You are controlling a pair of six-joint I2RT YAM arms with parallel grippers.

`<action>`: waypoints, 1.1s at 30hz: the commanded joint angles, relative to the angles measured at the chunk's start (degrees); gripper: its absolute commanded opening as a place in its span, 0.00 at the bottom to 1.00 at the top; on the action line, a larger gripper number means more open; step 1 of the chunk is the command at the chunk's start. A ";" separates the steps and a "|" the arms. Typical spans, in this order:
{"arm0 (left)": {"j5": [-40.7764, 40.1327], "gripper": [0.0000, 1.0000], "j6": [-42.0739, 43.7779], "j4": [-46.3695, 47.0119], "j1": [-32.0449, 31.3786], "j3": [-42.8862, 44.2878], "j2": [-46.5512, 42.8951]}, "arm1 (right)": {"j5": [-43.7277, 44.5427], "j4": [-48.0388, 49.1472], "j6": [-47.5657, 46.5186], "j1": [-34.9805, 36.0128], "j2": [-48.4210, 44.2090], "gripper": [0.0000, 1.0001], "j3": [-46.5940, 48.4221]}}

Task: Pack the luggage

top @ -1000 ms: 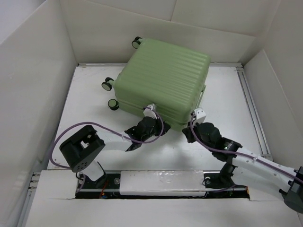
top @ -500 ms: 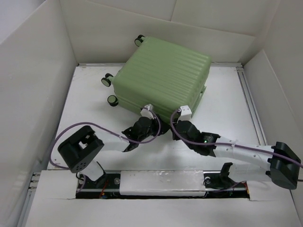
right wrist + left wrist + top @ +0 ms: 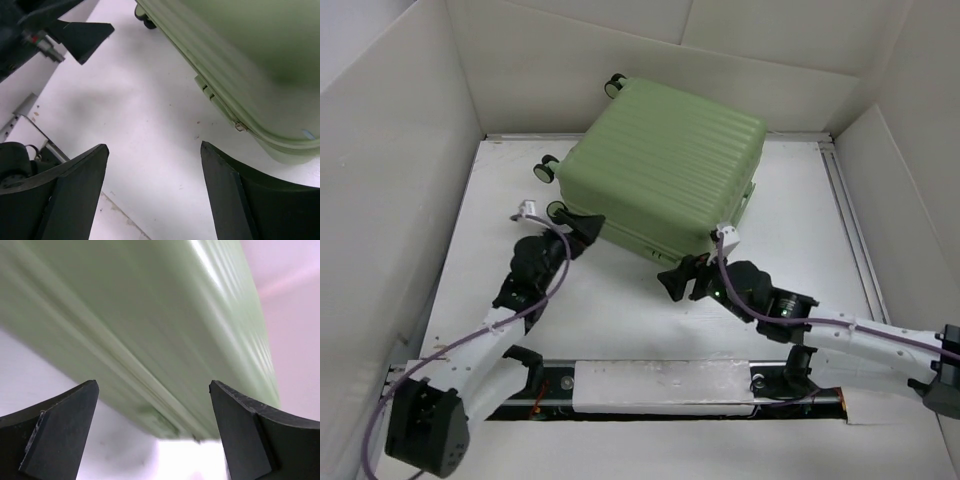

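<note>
Two shifts within the last second. On the left: left gripper (image 3: 582, 222) gone from the middle of the luggage's (image 3: 665, 160) near edge to its left corner, just beside a caster wheel (image 3: 557, 209), fingers spread wide, holding nothing. On the right: right gripper (image 3: 678, 278) drawn back from that same near edge, now just short of it, also spread and empty. Luggage itself nudged slightly away from both. Probably a repositioning for a fresh hold at two ends of the near side; shell closed, so packing seemingly barely begun. Pale green ribbed hard shell, lying flat and skewed on the table (image 3: 620, 310), zip seam with small pull (image 3: 240, 127) along the near side.
</note>
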 commanded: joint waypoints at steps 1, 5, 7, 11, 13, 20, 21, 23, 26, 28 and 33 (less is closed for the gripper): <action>12.98 0.91 -4.32 -3.05 14.00 2.17 1.71 | 0.19 -0.65 0.33 0.49 -4.61 0.81 -2.56; 24.61 0.95 -11.44 5.04 30.02 4.01 8.82 | 0.71 -3.11 0.33 0.49 -7.43 0.82 -4.15; 29.34 0.97 -14.53 9.70 33.99 4.89 14.10 | -0.07 -3.64 0.33 0.49 -8.13 0.82 -4.85; 31.04 1.00 -18.49 16.31 34.53 11.28 22.88 | -2.01 -3.64 0.33 0.49 -8.66 0.83 -6.95; 31.04 1.00 -18.50 16.31 34.53 14.02 25.51 | -2.01 -3.64 0.33 1.02 -8.66 0.83 -7.66; 31.65 1.00 -19.47 22.46 35.76 22.55 36.51 | -3.06 -5.22 -0.19 1.02 -12.69 0.84 -9.86; 31.65 1.00 -20.25 22.99 35.76 23.34 37.31 | -3.07 -5.83 -0.19 1.02 -13.23 0.84 -9.86; 32.18 1.00 -20.26 22.12 35.76 26.76 40.28 | -3.07 -5.84 -0.19 1.02 -14.28 0.84 -10.47; 32.18 1.00 -20.26 19.57 35.76 31.25 43.55 | -3.07 -6.36 -0.19 1.02 -15.08 0.84 -11.00; 32.18 1.00 -20.26 18.60 35.76 33.10 46.45 | -2.45 -6.98 -0.19 1.02 -15.60 0.84 -11.00; 33.85 0.97 -20.26 18.07 35.76 39.24 51.63 | 3.68 -9.00 0.86 1.02 -15.60 0.80 -9.95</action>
